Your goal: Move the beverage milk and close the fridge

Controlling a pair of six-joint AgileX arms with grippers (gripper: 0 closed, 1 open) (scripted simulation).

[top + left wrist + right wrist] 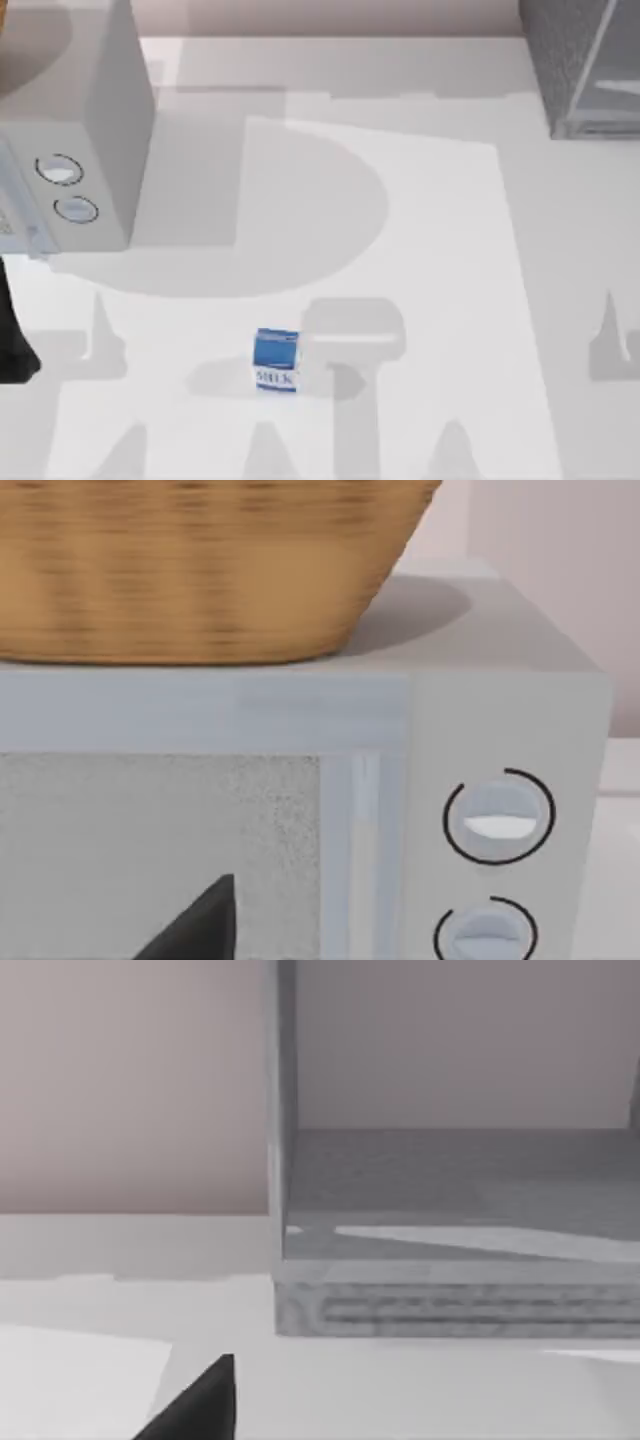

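The beverage milk [276, 360] stands upright on the white worktop [430, 300], near the front edge and a little left of the middle, its blue upper part above the white band with the lettering. It stands alone, well apart from both appliances.

The fridge [585, 65] sits at the far right corner, cut off by the top view's upper and right edges, so I see just a dark speckled block with a paler panel. In my right wrist view the fridge [450, 1220] shows an open cavity with a pale floor and a speckled base strip; its door is out of frame. A dark tip of my right tool [195, 1405] pokes in at the lower edge, and I cannot tell how its fingers stand.

At the far left stands a light grey box with two round dials [75, 130], also cut by the frame. My left wrist view faces its front, with a woven basket [200, 560] on top, cropped above. A dark tip of my left tool [195, 925] shows there too; its fingers' state I cannot tell.
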